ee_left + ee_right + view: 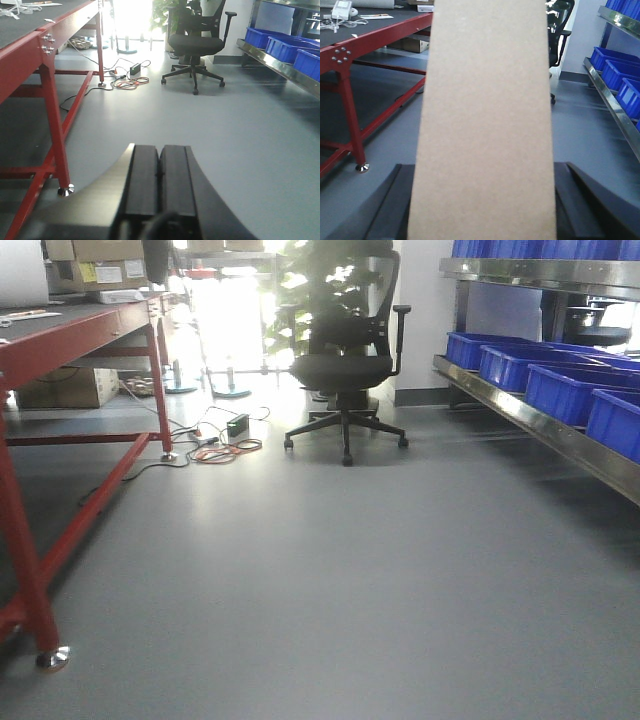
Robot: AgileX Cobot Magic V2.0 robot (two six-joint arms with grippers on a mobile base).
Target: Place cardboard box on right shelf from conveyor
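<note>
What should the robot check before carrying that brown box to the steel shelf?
1. Cardboard box gripped in the right claw: ok.
2. Left claw shut, empty: ok.
3. Box lifted away from the conveyor: ok.
4. Floor toward the right shelf bare; office chair stands far back: ok.
5. Free spot on shelf: cannot tell; blue bins fill the visible level.

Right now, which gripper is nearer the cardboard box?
Right. The right gripper has the cardboard box clamped between its fingers, touching it. The left gripper is shut and empty, facing bare floor with no box in its view.
</note>
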